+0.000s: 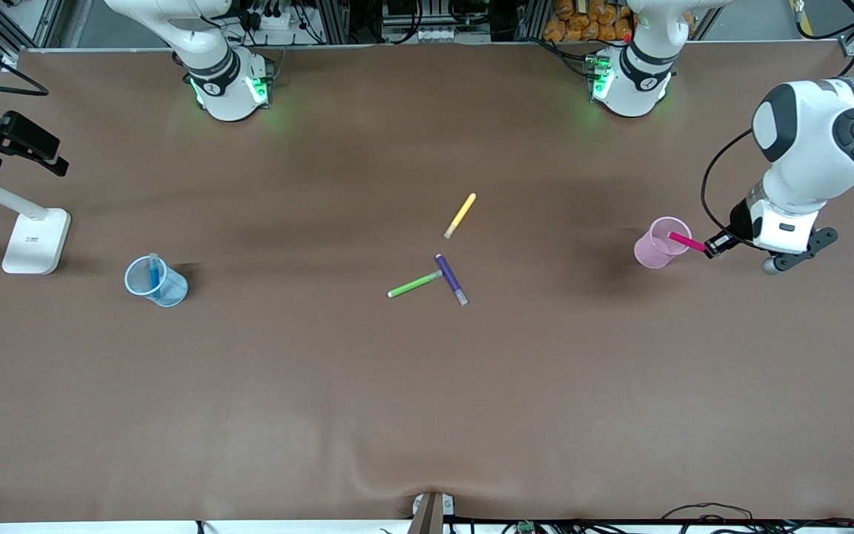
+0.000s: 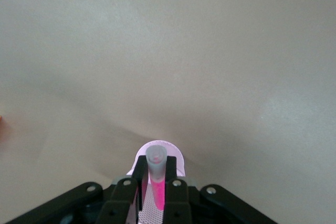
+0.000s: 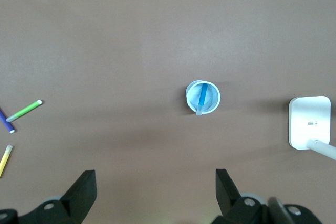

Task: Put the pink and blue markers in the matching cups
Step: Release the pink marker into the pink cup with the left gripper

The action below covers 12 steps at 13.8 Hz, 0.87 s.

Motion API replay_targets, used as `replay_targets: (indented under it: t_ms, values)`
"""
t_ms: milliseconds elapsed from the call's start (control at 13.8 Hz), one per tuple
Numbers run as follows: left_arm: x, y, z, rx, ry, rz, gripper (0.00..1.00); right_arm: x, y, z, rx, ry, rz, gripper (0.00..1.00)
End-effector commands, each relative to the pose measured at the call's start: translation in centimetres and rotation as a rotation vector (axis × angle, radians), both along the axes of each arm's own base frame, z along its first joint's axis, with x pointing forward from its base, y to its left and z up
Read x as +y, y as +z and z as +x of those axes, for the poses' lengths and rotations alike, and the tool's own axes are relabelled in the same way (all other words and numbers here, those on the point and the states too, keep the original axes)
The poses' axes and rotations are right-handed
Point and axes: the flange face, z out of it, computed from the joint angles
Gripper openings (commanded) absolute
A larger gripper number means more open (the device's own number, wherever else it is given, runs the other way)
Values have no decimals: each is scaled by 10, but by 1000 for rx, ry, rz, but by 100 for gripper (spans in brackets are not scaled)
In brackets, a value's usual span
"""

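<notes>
My left gripper [image 1: 713,245] is shut on the magenta-pink marker [image 1: 686,242] and holds it tilted, with its pink end over the mouth of the pale pink cup [image 1: 652,253]. In the left wrist view the marker [image 2: 156,164] sits between the closed fingers [image 2: 139,174], with the pink cup's rim [image 2: 179,161] just past them. The light blue cup [image 1: 173,291] stands toward the right arm's end of the table with the blue marker [image 1: 153,273] upright in it. My right gripper [image 3: 155,187] is open and empty, high over the blue cup [image 3: 212,101] and its marker [image 3: 202,98]; it is at the left edge of the front view.
A yellow pen [image 1: 460,215], a green pen [image 1: 414,284] and a purple pen [image 1: 451,279] lie mid-table, the green and purple ones touching. A white stand base [image 1: 35,241] with a white pole [image 1: 4,137] is at the right arm's end, beside the blue cup.
</notes>
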Motion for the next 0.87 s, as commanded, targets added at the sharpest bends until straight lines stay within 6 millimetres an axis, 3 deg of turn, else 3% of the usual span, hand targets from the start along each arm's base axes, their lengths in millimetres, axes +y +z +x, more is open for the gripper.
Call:
replay_targets:
  t_ms: [0, 218, 363, 435, 581, 798]
  values:
    - [-2, -11, -19, -16, 9, -6, 0, -4, 3, 6, -15, 41, -22, 100]
    - [-4, -18, -25, 7, 7, -7, 0, -7, 5, 11, -17, 44, -11, 100]
    - [-6, -21, -26, 24, 6, -7, 77, -10, 5, 11, -18, 51, -16, 100]
    - [-6, -21, -27, 30, 6, -6, 100, -10, 5, 11, -18, 66, -19, 100]
    - [-10, -13, -24, 35, -5, -4, 100, -13, 5, 11, -17, 61, -11, 100]
    - [-9, 30, 1, 59, -24, 1, 100, -17, 5, 11, -12, 72, -15, 100]
